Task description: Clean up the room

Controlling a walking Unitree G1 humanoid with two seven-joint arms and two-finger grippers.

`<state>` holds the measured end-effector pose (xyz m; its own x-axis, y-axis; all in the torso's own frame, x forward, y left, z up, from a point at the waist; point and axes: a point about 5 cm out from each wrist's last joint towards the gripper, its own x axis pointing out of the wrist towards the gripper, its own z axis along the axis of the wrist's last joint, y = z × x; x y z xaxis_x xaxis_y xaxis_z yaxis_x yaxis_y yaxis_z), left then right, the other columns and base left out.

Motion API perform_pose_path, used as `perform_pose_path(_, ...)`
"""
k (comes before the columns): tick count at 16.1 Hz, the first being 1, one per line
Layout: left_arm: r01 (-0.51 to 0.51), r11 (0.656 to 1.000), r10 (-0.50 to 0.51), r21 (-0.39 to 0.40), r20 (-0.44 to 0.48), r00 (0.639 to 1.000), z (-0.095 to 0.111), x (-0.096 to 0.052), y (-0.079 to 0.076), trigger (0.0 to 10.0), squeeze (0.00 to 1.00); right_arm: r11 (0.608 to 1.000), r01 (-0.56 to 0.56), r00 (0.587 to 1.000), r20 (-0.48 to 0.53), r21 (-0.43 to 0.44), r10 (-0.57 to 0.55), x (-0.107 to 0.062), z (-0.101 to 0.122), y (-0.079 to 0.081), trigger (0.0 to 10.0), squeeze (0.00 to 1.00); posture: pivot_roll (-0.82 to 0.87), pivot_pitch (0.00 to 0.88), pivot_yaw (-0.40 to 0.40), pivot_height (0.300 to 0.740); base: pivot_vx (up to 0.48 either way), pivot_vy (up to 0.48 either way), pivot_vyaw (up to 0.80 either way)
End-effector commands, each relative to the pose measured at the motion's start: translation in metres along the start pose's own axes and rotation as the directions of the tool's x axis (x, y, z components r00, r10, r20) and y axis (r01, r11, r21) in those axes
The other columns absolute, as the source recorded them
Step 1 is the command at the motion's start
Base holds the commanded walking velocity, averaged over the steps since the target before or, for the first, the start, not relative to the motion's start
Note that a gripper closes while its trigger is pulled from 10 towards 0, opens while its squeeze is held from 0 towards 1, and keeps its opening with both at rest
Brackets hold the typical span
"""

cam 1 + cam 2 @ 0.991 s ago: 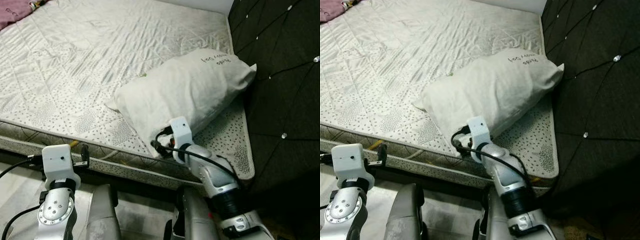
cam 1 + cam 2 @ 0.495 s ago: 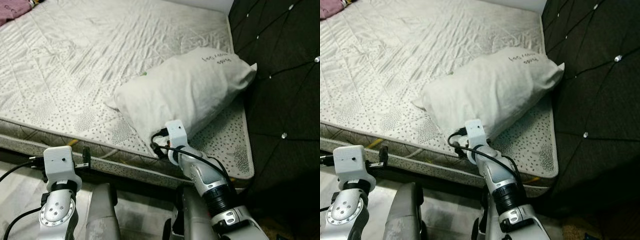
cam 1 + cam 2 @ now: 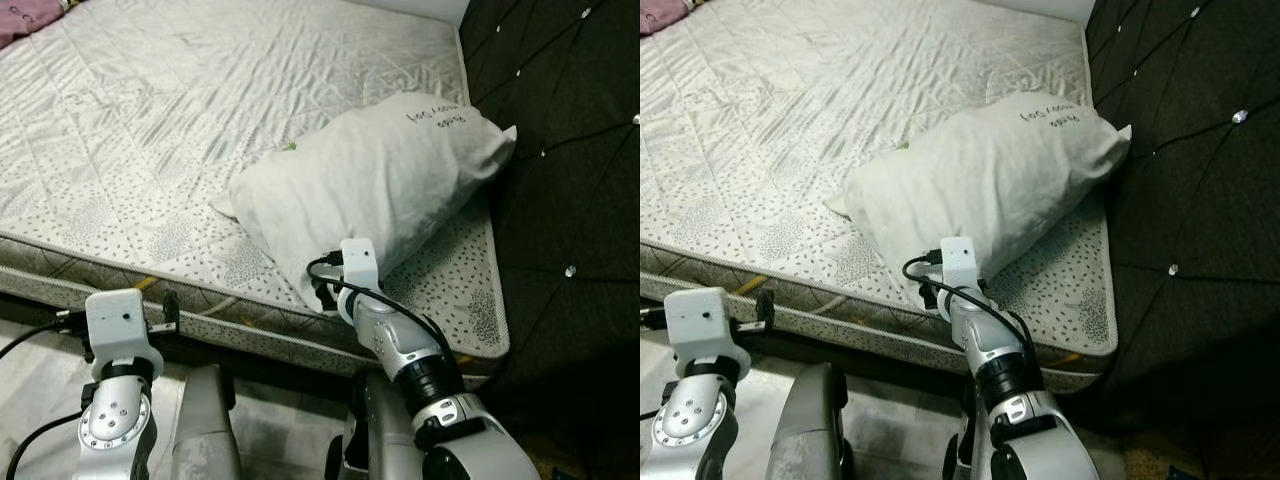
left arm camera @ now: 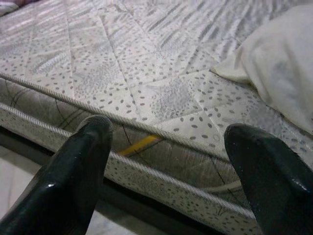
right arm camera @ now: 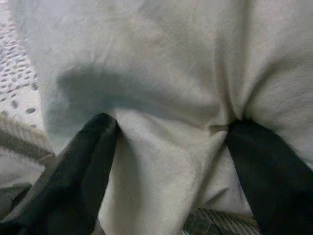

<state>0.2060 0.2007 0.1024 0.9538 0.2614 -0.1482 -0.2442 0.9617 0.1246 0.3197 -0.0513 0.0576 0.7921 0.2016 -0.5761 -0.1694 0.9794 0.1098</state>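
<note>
My right claw (image 5: 164, 161) is pressed into the near corner of the pillow (image 3: 375, 185), just right of centre in the head view. Its two fingers (image 5: 80, 169) are spread wide with a fold of the pillowcase bunched between them. They dent the cloth but have not pinched it, so I'd call it wide and not yet holding anything. The pillow lies slantwise across the lower right part of the bed (image 3: 130, 150), its far end touching the dark tufted headboard (image 3: 570, 150) at the right edge of the frame.

My worry is the grip. If I close on this loose fold I may catch only a skin of fabric, and I judge the stuffing's weight could drag it free as I lift. The corner also overhangs the mattress edge, so a bad pull could tip the pillow to the floor.

My left claw (image 4: 168, 161) hangs low in the lower left, fingers wide and empty, facing the mattress side. A careless swing could snag the piping there.
</note>
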Motion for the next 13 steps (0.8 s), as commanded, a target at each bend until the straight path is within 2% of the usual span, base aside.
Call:
perform_pose_path(1,0.004,1.000,-0.004,0.005,-0.004,1.000,-0.001,0.000,-0.002,10.0,0.00,0.997,-0.050,0.998,0.039,0.054,0.047,0.000,0.017,0.030,0.0,0.00,0.20,0.089,-0.119,0.582,0.000,0.000,0.00)
perform_pose_path(4,0.008,1.000,-0.008,-0.004,0.004,1.000,0.000,0.004,-0.006,10.0,0.00,0.995,-0.058,0.997,0.063,0.082,0.053,0.003,0.022,0.030,0.0,0.00,0.20,0.070,-0.118,0.582,0.000,0.000,0.00)
perform_pose_path(8,0.015,1.000,-0.015,-0.013,0.015,1.000,0.001,0.010,-0.011,10.0,0.00,0.991,-0.059,0.996,0.067,0.120,0.051,0.006,0.017,0.025,0.0,0.00,0.20,0.025,-0.119,0.582,0.000,0.000,0.00)
perform_pose_path(13,0.016,1.000,-0.015,-0.018,0.023,1.000,0.001,0.014,-0.013,10.0,0.00,0.989,-0.069,0.995,0.085,0.133,0.058,0.008,0.019,0.022,0.0,0.00,0.20,0.000,-0.117,0.582,0.000,0.000,0.00)
